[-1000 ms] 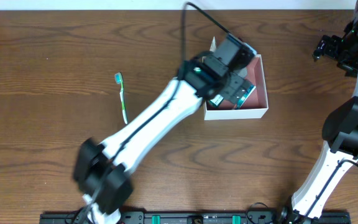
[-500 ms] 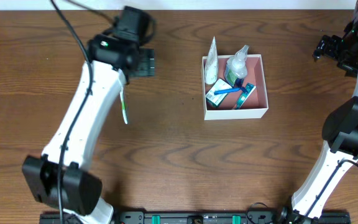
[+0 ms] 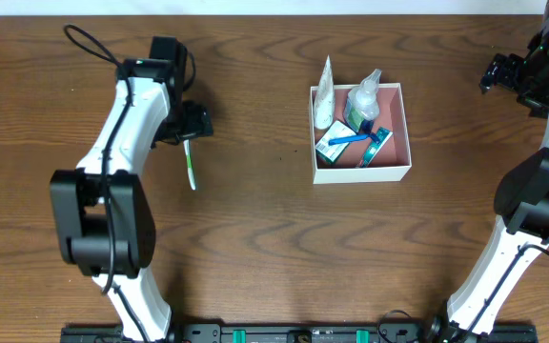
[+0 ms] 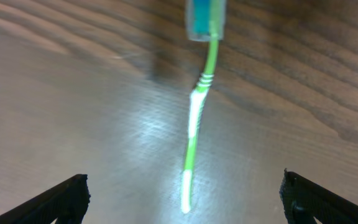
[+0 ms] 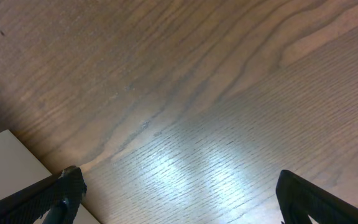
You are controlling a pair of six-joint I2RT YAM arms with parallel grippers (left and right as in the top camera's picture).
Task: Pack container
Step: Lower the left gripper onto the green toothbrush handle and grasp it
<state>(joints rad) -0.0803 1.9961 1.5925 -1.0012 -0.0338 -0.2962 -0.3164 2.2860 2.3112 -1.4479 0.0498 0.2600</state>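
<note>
The left gripper [image 3: 194,124], jaws spread wide, hovers over a green toothbrush [image 3: 191,164] lying well apart from the container [image 3: 362,174], which sits centre-right on the wooden table [image 3: 274,248], crowded with toiletries. The thin, flat handle could skid from closing fingers. Bare tabletop surrounds the brush. The right gripper [image 3: 505,72], also open, hangs near the far right edge.

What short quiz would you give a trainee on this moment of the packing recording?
1. True or false: the toothbrush lies inside the container.
2. The left gripper is: A) shut on the toothbrush; B) open over the toothbrush; C) inside the container.
3. Fill in: the toothbrush handle is ___.
Key: 1 false; 2 B; 3 green.
</note>
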